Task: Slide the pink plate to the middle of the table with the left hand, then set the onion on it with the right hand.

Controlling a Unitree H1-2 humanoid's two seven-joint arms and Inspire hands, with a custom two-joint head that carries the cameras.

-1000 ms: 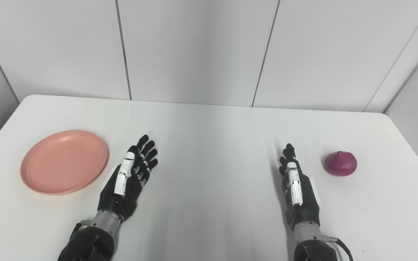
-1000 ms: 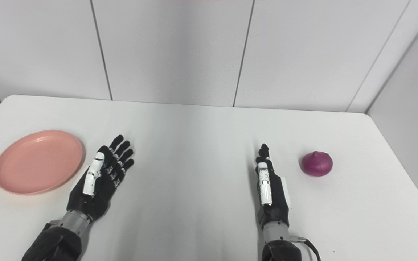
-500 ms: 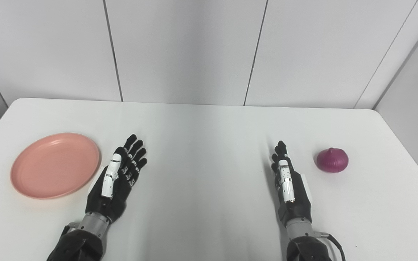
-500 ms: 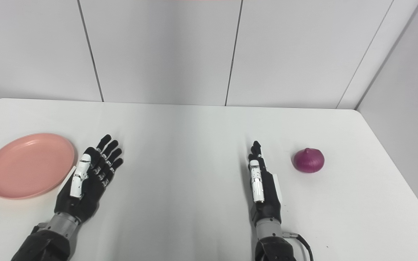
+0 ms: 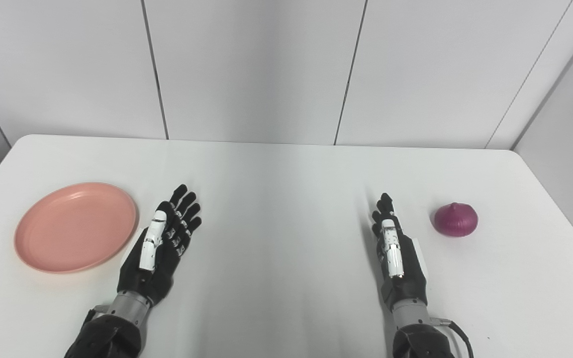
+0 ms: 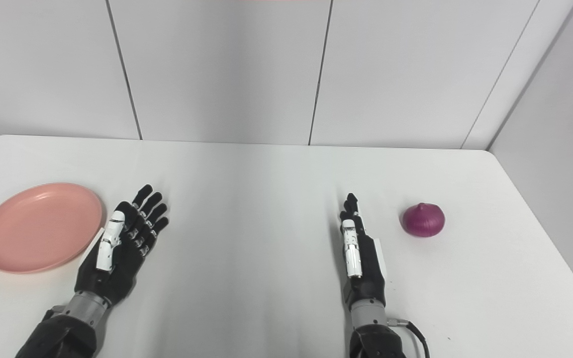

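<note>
A pink plate [image 5: 75, 226] lies flat on the left side of the white table [image 5: 286, 199], with nothing on it. My left hand [image 5: 159, 246] rests just to the right of the plate's rim, open with its fingers spread and pointing away from me, holding nothing. A purple-red onion [image 5: 455, 219] sits on the right side of the table. My right hand [image 5: 396, 248] lies a short way left of the onion, open with straight fingers, apart from it.
Grey wall panels [image 5: 266, 69] stand behind the table's far edge. The table's right edge runs close past the onion, with a grey side wall [image 5: 565, 129] beyond it.
The whole picture shifted left and tilted slightly between one second ago and half a second ago, so the camera moved. Neither hand, the plate nor the onion has visibly moved on the table.
</note>
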